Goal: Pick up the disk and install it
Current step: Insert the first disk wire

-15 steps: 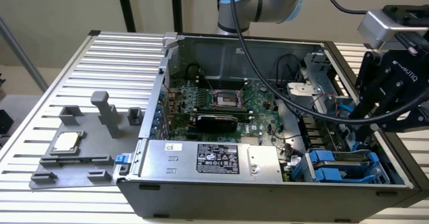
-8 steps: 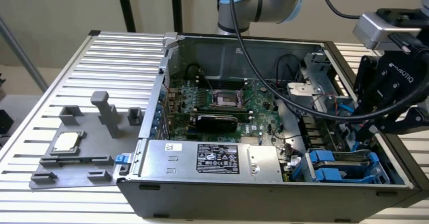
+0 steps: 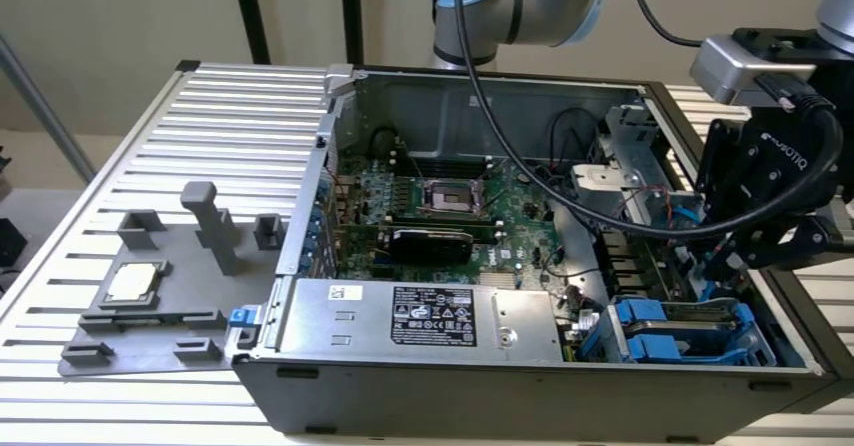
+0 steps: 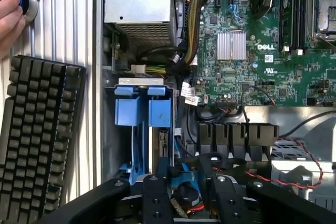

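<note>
My black gripper (image 3: 750, 253) hangs over the near right corner of the open computer case (image 3: 320, 166), above the drive bay. In the wrist view its fingers (image 4: 157, 192) stand part-way closed with no disk between them. Only cables and case parts are seen between the finger links. The gripper sits just beside two blue carriers (image 4: 143, 113) standing in the drive bay (image 3: 681, 331). The gripper (image 4: 184, 188) is low, close to the bay's opening.
Inside the case lie the green motherboard (image 3: 441, 206), a silver box with a black label (image 3: 414, 316) and loose red-black wires (image 4: 294, 150). A grey fixture (image 3: 147, 316) holds a small silver chip (image 3: 134, 284). A keyboard (image 4: 37, 140) and a person's hands (image 4: 13, 3) are beside the case.
</note>
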`<state>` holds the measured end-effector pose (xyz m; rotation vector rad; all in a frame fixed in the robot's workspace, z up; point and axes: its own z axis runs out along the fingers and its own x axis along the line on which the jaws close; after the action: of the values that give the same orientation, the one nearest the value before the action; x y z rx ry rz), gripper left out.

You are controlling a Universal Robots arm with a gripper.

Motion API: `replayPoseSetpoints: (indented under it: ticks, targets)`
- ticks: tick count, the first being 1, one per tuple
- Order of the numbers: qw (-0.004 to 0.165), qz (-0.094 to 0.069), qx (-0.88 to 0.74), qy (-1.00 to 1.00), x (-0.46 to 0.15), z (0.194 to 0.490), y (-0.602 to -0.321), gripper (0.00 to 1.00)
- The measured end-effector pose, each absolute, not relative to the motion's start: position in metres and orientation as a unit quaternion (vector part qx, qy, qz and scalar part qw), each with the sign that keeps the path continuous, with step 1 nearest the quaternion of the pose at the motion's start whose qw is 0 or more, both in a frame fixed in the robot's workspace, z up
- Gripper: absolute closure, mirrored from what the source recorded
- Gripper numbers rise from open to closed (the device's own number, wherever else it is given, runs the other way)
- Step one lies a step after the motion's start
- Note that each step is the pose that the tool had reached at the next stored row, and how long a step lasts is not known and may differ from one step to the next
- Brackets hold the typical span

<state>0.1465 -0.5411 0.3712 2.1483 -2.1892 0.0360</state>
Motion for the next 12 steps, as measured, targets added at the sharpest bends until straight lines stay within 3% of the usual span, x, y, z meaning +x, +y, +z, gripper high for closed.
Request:
replayPoseSetpoints:
  ticks: [12]
  targets:
    - [0.049,0.022,0.696,-0.717,0.1467,0.3669,-0.5405,0.63]
